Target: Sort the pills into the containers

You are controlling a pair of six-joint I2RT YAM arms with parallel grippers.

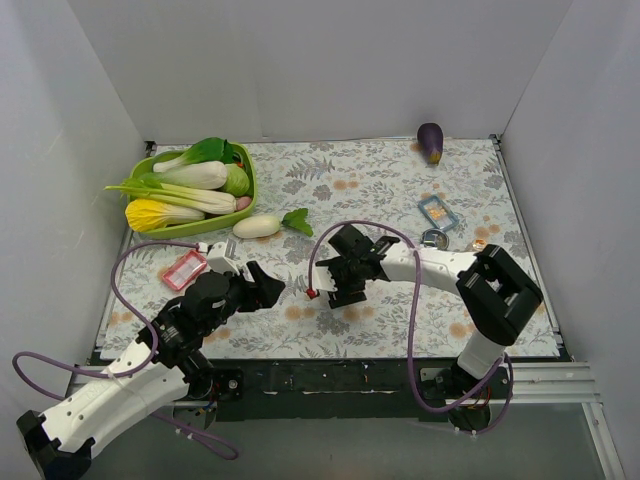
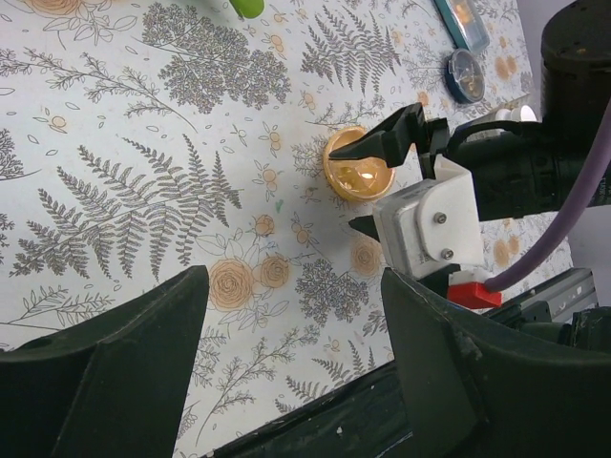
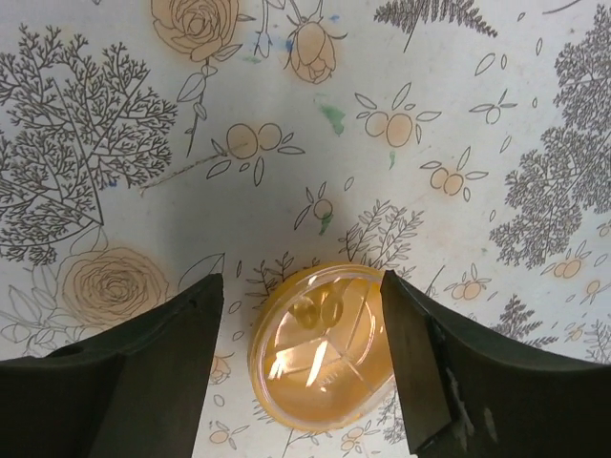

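Observation:
An amber-orange round container (image 3: 325,353) lies on the flowered cloth with two yellow translucent pills (image 3: 322,311) inside. My right gripper (image 3: 301,315) stands open astride it: the left finger is clear of the dish and the right finger is at its rim. The left wrist view shows the same container (image 2: 358,181) under the right gripper (image 2: 344,189). From above, the right gripper (image 1: 338,280) hides the dish. My left gripper (image 1: 270,290) is open and empty (image 2: 291,286), well above the cloth to the left of the dish.
A green basket (image 1: 248,198) of vegetables stands at the back left, with a white radish (image 1: 257,226) beside it. A red box (image 1: 183,269) lies near the left arm. A blue box (image 1: 438,212), a round blue dish (image 1: 434,238) and an eggplant (image 1: 430,142) are at the right.

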